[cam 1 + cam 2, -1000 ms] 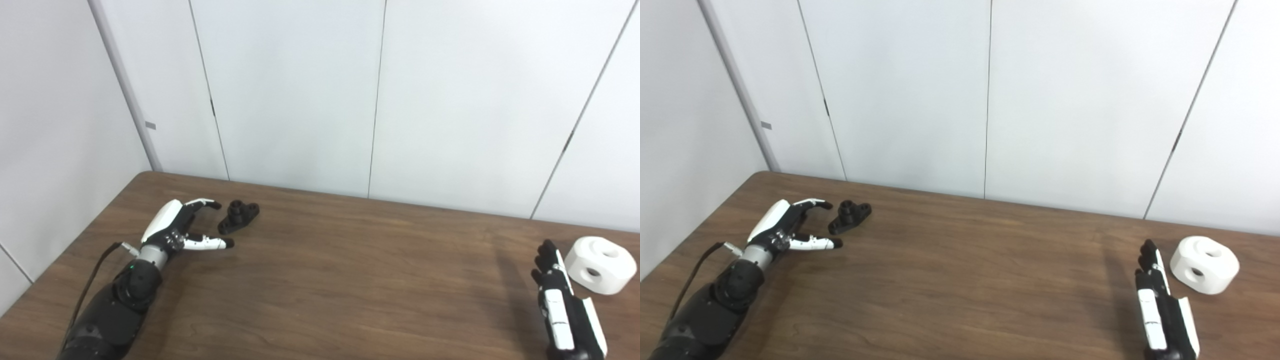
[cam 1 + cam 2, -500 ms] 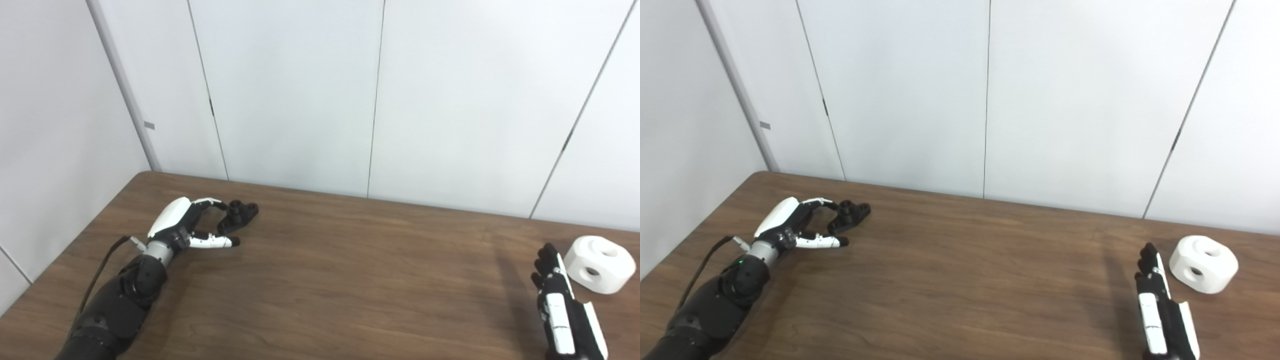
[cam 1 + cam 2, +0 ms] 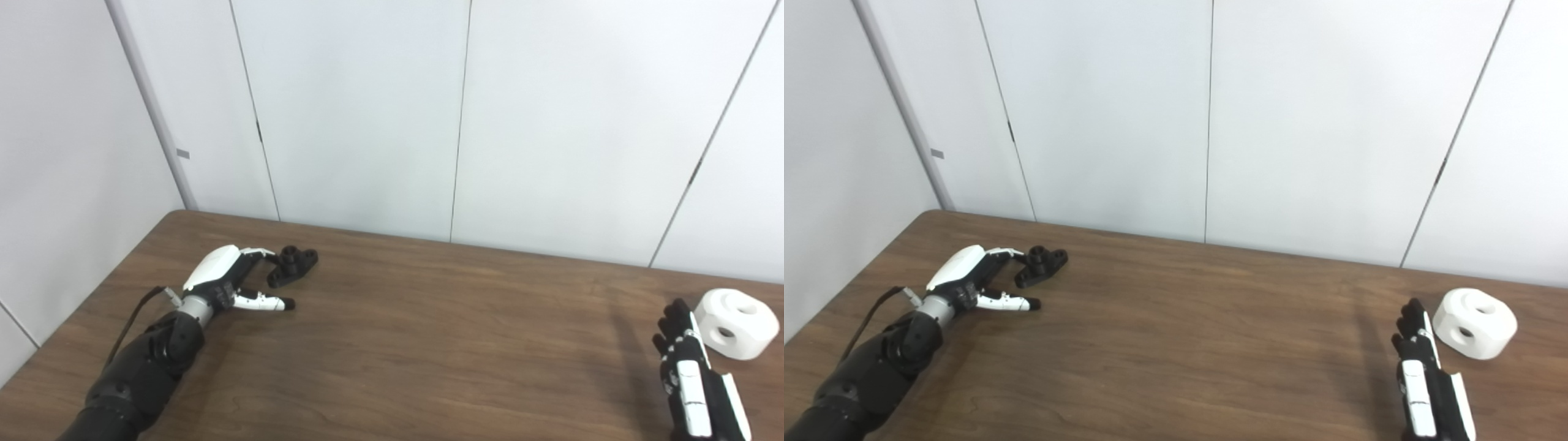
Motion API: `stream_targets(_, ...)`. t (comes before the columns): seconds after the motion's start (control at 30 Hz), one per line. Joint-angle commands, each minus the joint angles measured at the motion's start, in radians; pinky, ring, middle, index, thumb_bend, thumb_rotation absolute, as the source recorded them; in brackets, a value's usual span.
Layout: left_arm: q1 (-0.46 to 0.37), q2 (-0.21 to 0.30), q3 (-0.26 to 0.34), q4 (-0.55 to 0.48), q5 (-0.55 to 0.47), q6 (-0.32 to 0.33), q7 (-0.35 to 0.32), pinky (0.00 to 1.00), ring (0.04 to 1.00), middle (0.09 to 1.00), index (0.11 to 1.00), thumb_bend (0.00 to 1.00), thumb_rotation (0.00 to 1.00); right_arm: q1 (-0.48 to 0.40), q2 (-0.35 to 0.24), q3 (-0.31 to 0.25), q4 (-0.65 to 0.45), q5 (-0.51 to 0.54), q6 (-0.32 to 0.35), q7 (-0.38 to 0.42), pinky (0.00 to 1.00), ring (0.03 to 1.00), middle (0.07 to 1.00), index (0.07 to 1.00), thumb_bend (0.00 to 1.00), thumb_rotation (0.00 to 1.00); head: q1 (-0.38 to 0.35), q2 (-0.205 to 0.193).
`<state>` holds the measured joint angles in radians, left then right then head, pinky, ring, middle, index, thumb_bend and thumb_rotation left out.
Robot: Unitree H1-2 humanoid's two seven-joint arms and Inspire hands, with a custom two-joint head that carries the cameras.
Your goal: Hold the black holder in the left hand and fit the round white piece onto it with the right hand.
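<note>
A small black holder [image 3: 293, 266] lies on the wooden table [image 3: 429, 331] at the far left. My left hand [image 3: 229, 278] is open just left of it, fingertips at its near end and thumb stretched out below; contact is too fine to tell. The round white piece [image 3: 737, 323], with two holes showing, sits at the far right of the table. My right hand [image 3: 689, 373] stands edge-on just left of and nearer than the white piece, fingers straight and together, holding nothing and apart from it.
White wall panels [image 3: 453, 116] rise right behind the table's far edge. The table's left edge runs diagonally beside my left forearm [image 3: 147, 373].
My left hand has slid forward until its fingertips reach the black holder. The right hand has crept slightly toward the white piece. Neither piece has moved.
</note>
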<state>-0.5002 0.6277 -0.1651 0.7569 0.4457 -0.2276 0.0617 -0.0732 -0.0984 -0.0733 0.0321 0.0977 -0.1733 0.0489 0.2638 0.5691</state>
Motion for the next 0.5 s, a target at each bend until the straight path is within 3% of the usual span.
stream_targets(0.0, -0.018, 0.039, -0.004, 0.017, 0.011, -0.003, -0.009, 0.94, 0.919, 0.863, 0.770, 1.00, 0.37, 0.028, 0.005, -0.002, 0.004, 0.007, -0.034, 0.005, 1.00, 1.000, 1.000, 1.000, 0.40, 0.91, 0.000, 0.000)
stream_targets(0.2, -0.016, 0.039, -0.001, 0.006, 0.019, -0.005, -0.004, 0.93, 0.908, 0.858, 0.762, 1.00, 0.29, 0.032, 0.008, -0.002, -0.008, 0.017, -0.036, 0.010, 1.00, 1.000, 1.000, 1.000, 0.41, 0.90, -0.002, -0.001)
stream_targets(0.47, -0.029, 0.014, 0.011, 0.039, -0.001, -0.004, 0.001, 0.93, 0.907, 0.855, 0.762, 1.00, 0.28, 0.045, 0.014, -0.002, -0.043, 0.024, -0.035, 0.014, 1.00, 1.000, 1.000, 1.000, 0.39, 0.89, -0.002, 0.001)
